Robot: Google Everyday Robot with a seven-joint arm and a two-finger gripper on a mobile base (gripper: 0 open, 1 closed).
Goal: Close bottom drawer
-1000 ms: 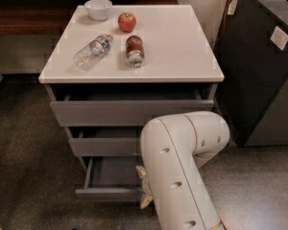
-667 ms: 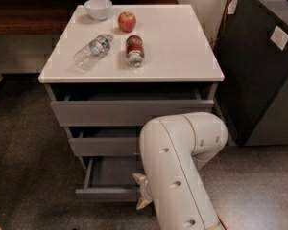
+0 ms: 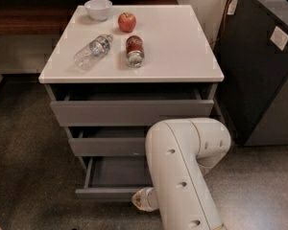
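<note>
The bottom drawer is the lowest of three grey drawers under the white cabinet top. It is pulled out furthest, and its shallow grey inside shows. My gripper is near the middle of the drawer's front panel, low down and right against its outer face. My white arm hides most of the gripper and the drawer's right part.
The middle drawer and top drawer also stand slightly open. On the top lie a clear bottle, a red can, an apple and a white bowl. A dark bin stands at the right.
My gripper has moved down and outward, from over the drawer's front edge to its outer face. The drawer has not visibly moved.
</note>
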